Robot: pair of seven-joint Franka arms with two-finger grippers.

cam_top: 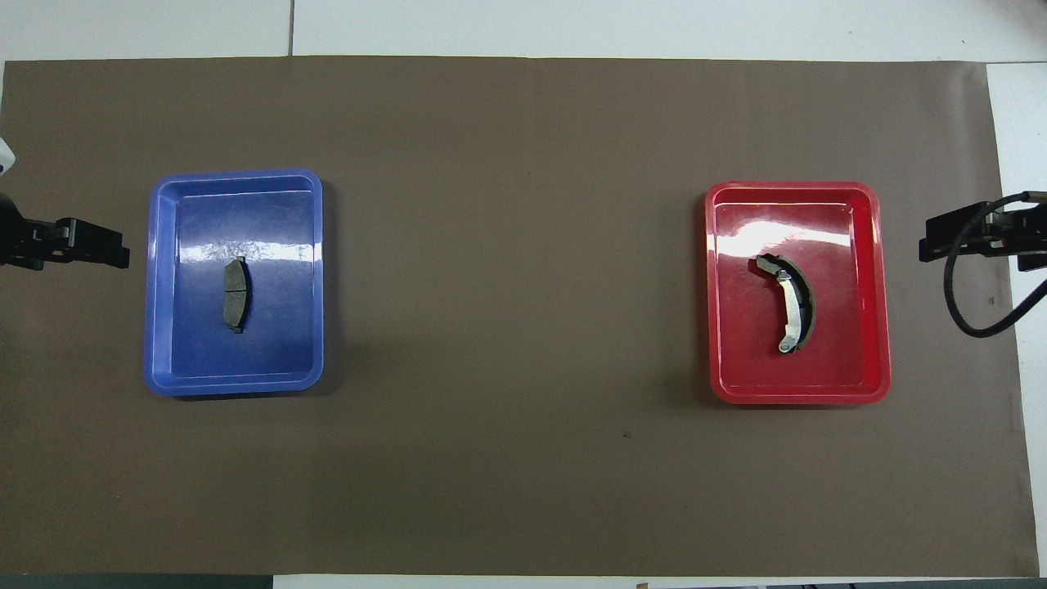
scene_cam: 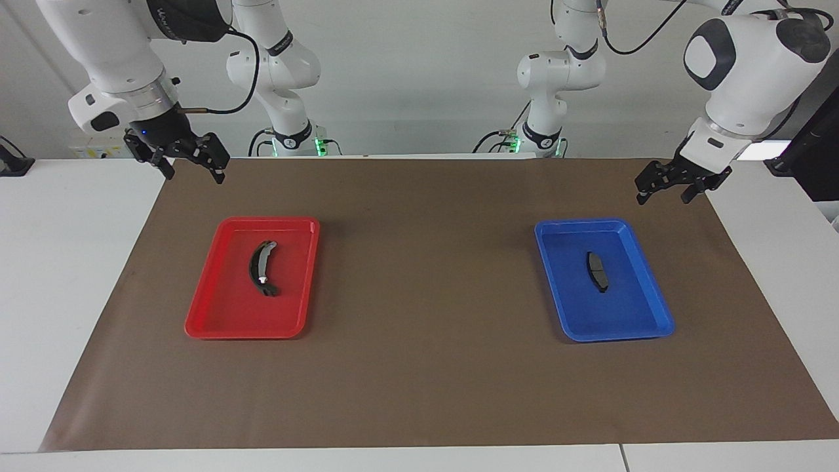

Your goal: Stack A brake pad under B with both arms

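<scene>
The short grey pad (scene_cam: 597, 271) lies in the blue tray (scene_cam: 645, 327), the black crescent (scene_cam: 261, 268) in the red tray (scene_cam: 203, 314); left gripper (scene_cam: 665, 194) and right gripper (scene_cam: 195, 172) hang open, empty, over the mat's (scene_cam: 426, 367) ends.

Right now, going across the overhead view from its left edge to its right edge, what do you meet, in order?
Left gripper → blue tray → short dark grey brake pad in it → bare brown mat → red tray → long crescent brake piece in it → right gripper.
</scene>
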